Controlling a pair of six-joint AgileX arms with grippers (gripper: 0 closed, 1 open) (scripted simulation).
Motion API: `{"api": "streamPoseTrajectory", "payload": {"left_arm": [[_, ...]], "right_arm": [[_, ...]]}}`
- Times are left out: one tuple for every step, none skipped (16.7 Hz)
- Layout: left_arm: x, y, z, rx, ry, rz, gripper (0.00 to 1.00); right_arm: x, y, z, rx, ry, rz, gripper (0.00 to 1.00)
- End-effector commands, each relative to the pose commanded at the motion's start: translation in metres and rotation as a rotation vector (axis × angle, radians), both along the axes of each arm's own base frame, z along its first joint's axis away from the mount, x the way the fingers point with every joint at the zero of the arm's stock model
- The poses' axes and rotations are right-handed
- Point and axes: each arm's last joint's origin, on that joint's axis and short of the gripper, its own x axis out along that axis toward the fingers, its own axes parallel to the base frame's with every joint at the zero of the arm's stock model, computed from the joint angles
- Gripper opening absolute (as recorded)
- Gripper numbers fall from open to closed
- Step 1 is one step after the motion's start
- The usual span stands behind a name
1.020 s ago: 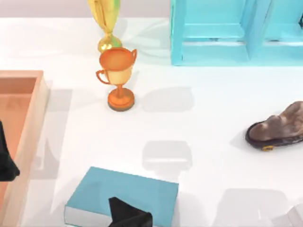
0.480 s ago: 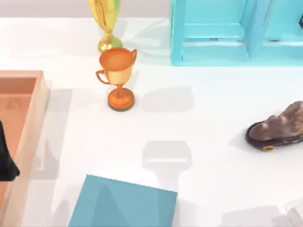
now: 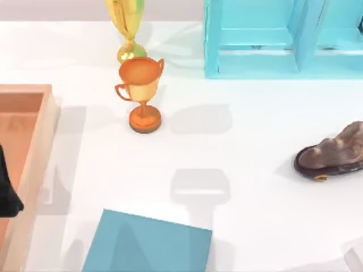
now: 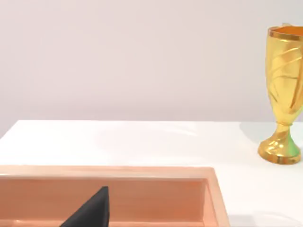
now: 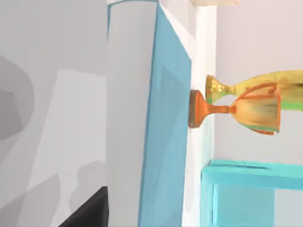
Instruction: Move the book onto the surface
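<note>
The teal-blue book (image 3: 147, 243) lies flat on the white surface (image 3: 249, 153) at the front of the table, left of centre, its near part cut off by the view's lower edge. Nothing holds it in the top view. The right wrist view looks along the book (image 5: 165, 137) from close by, showing its grey page edge and teal cover. My right gripper (image 5: 92, 213) is drawn back from the book, open, one dark finger showing beside the page edge. My left gripper (image 3: 8, 195) hangs parked over the wooden tray at the far left.
An orange-brown wooden tray (image 3: 39, 130) runs along the left edge. An orange trophy (image 3: 142, 90) and a gold trophy (image 3: 127, 28) stand behind the book. A turquoise shelf unit (image 3: 266, 39) fills the back right. A brown shoe (image 3: 334, 153) lies at the right.
A second ago a dark gripper sat on the book's near edge. It has let go and pulled out of the top view, and the book has settled flat.
</note>
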Motion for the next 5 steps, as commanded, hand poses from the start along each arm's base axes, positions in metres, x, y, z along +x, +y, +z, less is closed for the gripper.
{"api": "streamPoseTrajectory", "payload": {"left_arm": [[0.0,0.0,0.0,0.0,0.0,0.0,1.0],[0.0,0.0,0.0,0.0,0.0,0.0,1.0],[0.0,0.0,0.0,0.0,0.0,0.0,1.0],[0.0,0.0,0.0,0.0,0.0,0.0,1.0],[0.0,0.0,0.0,0.0,0.0,0.0,1.0]], "right_arm": [[-0.0028,-0.0003,0.0007,0.002,-0.017,0.001,1.0],[-0.0049,-0.0004,0.001,0.004,-0.03,0.002,1.0],[-0.0063,-0.0004,0.0011,0.007,-0.038,0.002,1.0],[-0.0068,-0.0004,0.0011,0.009,-0.041,0.003,1.0],[-0.0068,-0.0004,0.0011,0.009,-0.041,0.003,1.0]]}}
